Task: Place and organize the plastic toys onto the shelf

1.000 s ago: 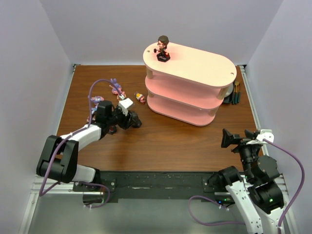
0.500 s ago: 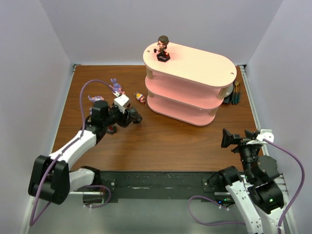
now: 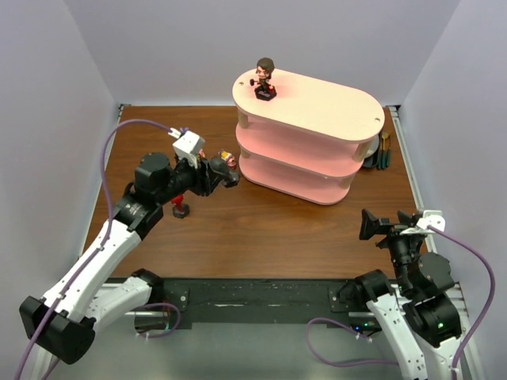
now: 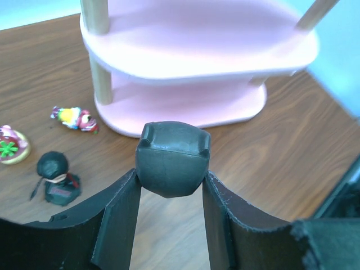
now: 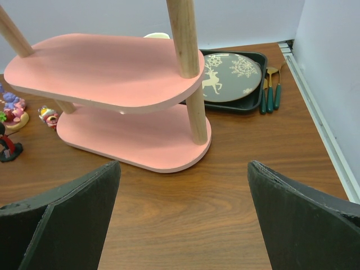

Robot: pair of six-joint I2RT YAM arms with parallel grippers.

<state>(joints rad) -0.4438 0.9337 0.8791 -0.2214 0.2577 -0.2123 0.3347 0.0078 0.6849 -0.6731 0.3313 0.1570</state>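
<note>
My left gripper (image 3: pixel 219 174) is shut on a black-masked figurine (image 4: pixel 171 157) and holds it above the table, just left of the shelf (image 3: pixel 317 103). The shelf has pink lower boards (image 4: pixel 185 56) and a cream top. A brown-haired figurine (image 3: pixel 264 79) stands on the top board's left end. A black-headed figurine with red on it (image 3: pixel 181 208) stands on the table under my left arm and also shows in the left wrist view (image 4: pixel 56 177). A tiny red and yellow toy (image 4: pixel 74 118) lies by the shelf foot. My right gripper (image 3: pixel 388 222) is open and empty near the front right.
A dark tray with a deer plate (image 5: pixel 230 76) and green-handled cutlery (image 5: pixel 271 87) lies behind the shelf at the right. A purple creature (image 5: pixel 11 104) and a small pink toy (image 4: pixel 10 147) sit on the table left of the shelf.
My left arm has risen, carrying the black-masked figurine. The right arm has not moved.
</note>
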